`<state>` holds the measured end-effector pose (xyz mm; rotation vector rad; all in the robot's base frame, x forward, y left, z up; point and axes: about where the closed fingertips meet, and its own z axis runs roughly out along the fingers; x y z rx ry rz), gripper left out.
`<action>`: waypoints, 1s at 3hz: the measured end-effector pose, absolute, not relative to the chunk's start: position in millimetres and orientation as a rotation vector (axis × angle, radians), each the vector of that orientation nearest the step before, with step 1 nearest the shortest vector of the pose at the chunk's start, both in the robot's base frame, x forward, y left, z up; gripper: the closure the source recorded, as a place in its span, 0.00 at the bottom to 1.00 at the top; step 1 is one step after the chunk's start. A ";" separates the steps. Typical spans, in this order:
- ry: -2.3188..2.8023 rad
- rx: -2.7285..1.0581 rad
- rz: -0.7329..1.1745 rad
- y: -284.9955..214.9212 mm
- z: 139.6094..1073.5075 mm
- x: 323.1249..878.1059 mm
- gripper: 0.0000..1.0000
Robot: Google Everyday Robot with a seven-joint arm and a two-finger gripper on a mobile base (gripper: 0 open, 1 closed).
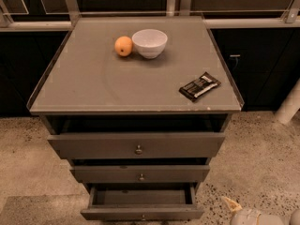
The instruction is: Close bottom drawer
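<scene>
The bottom drawer (pixel 142 213) is the lowest and narrowest dark grey front of the cabinet, with a tiny metal knob. It stands pulled out, and its empty inside shows from above. The middle drawer (pixel 140 174) and the top drawer (pixel 136 146) sit above it, the middle one pushed furthest in. My gripper (pixel 231 204) shows as a tan tip on a white arm at the lower right edge of the view. It is to the right of the bottom drawer's front corner, low near the floor and apart from the drawer.
On the cabinet top (pixel 89 88) lie an orange (pixel 123 46), a white bowl (pixel 150 43) and a dark snack bar (pixel 199 86). Dark cupboards run along the back. A white post (pixel 290 104) stands at the right. The floor (pixel 37 172) is speckled.
</scene>
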<state>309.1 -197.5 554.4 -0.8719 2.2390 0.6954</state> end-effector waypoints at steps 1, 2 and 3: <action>2.255 -0.777 0.780 -207.8 497.9 322.3 0.00; 2.244 -0.751 0.844 -204.1 464.1 344.4 0.00; 2.242 -0.742 0.859 -202.1 458.3 346.5 0.19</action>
